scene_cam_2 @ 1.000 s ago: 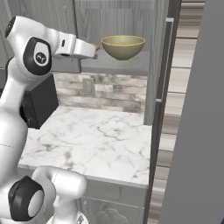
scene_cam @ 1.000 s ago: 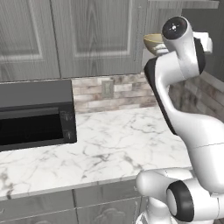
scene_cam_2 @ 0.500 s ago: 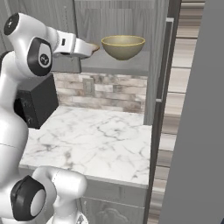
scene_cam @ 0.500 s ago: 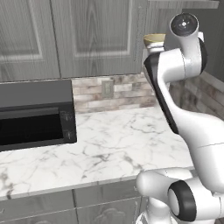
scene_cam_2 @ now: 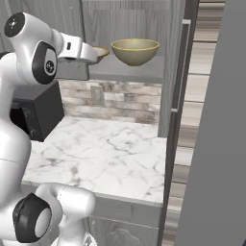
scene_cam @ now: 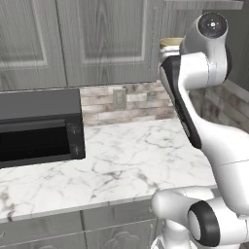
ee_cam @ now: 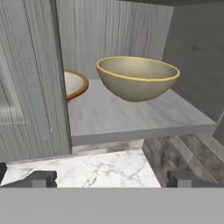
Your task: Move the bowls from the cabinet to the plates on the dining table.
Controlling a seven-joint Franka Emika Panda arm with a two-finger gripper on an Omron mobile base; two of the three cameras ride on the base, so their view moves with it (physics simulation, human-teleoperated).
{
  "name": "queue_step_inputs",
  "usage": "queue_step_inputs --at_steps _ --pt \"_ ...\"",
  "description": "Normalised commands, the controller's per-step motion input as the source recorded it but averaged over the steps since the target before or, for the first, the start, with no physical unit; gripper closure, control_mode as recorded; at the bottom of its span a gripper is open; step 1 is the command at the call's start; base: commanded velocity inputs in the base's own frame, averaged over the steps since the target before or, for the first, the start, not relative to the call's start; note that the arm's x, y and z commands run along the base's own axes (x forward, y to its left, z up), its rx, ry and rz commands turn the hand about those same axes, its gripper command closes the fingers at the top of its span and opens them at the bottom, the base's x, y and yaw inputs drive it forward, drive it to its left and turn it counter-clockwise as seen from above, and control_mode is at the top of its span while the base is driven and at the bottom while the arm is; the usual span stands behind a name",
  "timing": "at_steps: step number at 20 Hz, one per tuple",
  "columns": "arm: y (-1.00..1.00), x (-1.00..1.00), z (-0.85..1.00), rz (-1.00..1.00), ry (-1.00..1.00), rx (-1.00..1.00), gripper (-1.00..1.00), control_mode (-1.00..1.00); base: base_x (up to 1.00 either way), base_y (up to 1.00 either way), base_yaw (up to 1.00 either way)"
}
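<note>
An olive-tan bowl and a white bowl with a brown rim stand on the grey shelf of the open cabinet. The nearer bowl is in full sight near the shelf's front. The second bowl sits further left, half hidden by the cabinet's door frame. My gripper hovers in front of the shelf, level with it, open, its fingertips wide apart with nothing between them. From the left base view a bowl's rim peeks from behind my arm. The plates and the dining table are out of view.
Below the cabinet runs a white marble kitchen counter with a tiled backsplash. A black microwave stands on its left part. The cabinet's open door hangs to the right of the shelf.
My arm has straightened upward and the hand has crept a little closer to the shelf. The bowls have not moved and the gripper has stayed open.
</note>
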Motion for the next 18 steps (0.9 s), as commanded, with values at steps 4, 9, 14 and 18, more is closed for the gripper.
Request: queue_step_inputs --at_steps 4,9,14,18 --pt "0.18 0.0 0.01 0.07 0.0 0.04 -1.0 -1.0 0.0 0.0 0.0" --pt "0.2 0.0 0.01 0.08 -0.01 0.04 -1.0 -1.0 0.0 0.0 0.0" --pt "0.17 0.0 0.03 0.08 0.0 0.05 -1.0 -1.0 0.0 0.0 0.0" --pt "0.14 0.02 0.01 0.07 -0.01 0.04 -1.0 -1.0 0.0 0.0 0.0"
